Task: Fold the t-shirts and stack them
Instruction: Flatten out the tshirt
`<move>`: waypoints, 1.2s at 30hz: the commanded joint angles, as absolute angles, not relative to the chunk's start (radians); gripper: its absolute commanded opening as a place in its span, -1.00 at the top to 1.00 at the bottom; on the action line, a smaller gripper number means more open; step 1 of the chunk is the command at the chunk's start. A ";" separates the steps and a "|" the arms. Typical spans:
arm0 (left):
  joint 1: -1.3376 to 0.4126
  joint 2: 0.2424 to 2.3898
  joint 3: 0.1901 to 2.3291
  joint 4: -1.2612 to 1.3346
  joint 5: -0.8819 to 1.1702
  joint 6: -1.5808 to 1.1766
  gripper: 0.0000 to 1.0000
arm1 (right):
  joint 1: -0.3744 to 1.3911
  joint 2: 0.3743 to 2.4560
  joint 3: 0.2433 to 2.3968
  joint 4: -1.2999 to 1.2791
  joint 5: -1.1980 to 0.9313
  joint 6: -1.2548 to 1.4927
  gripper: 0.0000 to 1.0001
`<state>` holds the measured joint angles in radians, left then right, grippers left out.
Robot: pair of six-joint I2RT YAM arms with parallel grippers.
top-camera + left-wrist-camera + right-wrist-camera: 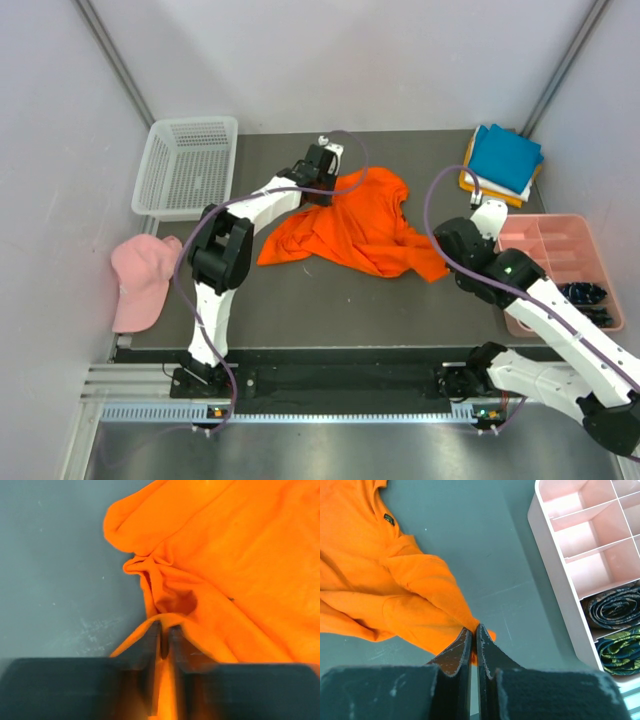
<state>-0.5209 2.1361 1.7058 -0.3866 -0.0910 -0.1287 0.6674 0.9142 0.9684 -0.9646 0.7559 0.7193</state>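
Lying crumpled on the bench [330,305], orange t-shirt [350,225] is running lengthwise left to right; left end effector [165,641], narrow, is pinching its far-left fold; right end effector [474,636], closed, is nipping its right corner.

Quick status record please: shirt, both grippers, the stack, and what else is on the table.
orange t-shirt: crumpled, mid-table, unfolded
left gripper: pinching its far-left edge
right gripper: shut on its right corner
folded stack: far right corner, teal on top
other: white basket, pink cap, pink divided tray
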 commanded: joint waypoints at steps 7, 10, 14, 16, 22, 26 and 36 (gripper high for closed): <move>-0.512 1.907 1.571 -0.351 -0.238 -0.181 -0.98 | 0.676 0.937 0.945 -0.893 0.735 0.718 1.00; -0.499 1.793 1.458 -0.319 -0.213 -0.207 -0.98 | 0.676 0.942 0.936 -0.877 0.724 0.712 1.00; -0.499 1.682 1.326 -0.282 -0.112 -0.245 -0.97 | 0.675 0.940 0.927 -0.873 0.719 0.710 1.00; -0.500 1.661 1.290 -0.252 -0.016 -0.274 -0.89 | 0.675 0.939 0.925 -0.873 0.721 0.710 1.00; -0.508 1.629 1.161 -0.132 0.130 -0.356 -0.66 | 0.676 0.934 0.914 -0.865 0.712 0.715 1.00; -0.506 1.637 1.109 -0.066 0.150 -0.380 -0.54 | 0.675 0.934 0.913 -0.868 0.715 0.713 1.00; -0.506 1.695 1.106 -0.012 0.172 -0.394 -0.41 | 0.676 0.925 0.905 -0.884 0.718 0.724 1.00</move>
